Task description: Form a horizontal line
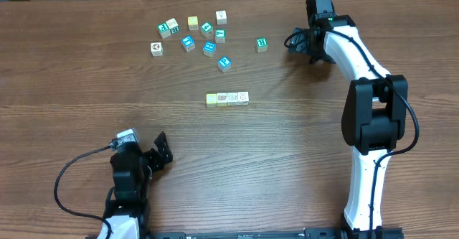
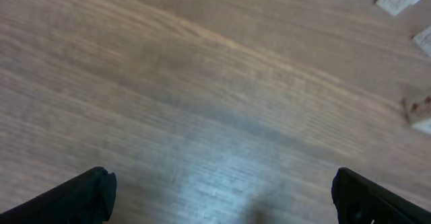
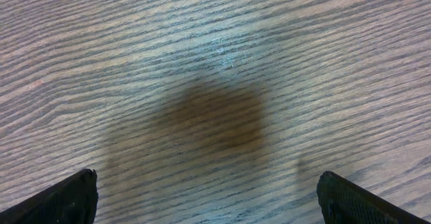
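Observation:
The horizontal line (image 1: 226, 98) lies at the table's middle: a yellow-green cube (image 1: 211, 100) at its left end and three cream-white printed cubes (image 1: 232, 97) touching in a row. My left gripper (image 1: 161, 153) stands open near the front left, well short of the row. In the left wrist view its dark fingertips (image 2: 91, 196) sit at the bottom corners over bare, blurred wood, with the gripper (image 2: 222, 200) holding nothing. My right gripper (image 1: 295, 39) is open at the back right, away from the row. In the right wrist view this gripper (image 3: 209, 204) has only wood grain between its fingers (image 3: 64, 200).
Several loose cubes lie scattered behind the row: teal-faced ones (image 1: 209, 49), one apart to the right (image 1: 262, 44), cream ones (image 1: 156, 48) and a yellow one (image 1: 193, 23). Blurred cubes (image 2: 419, 106) show at the left wrist view's right edge. The right arm's white links (image 1: 366, 124) stand along the table's right side.

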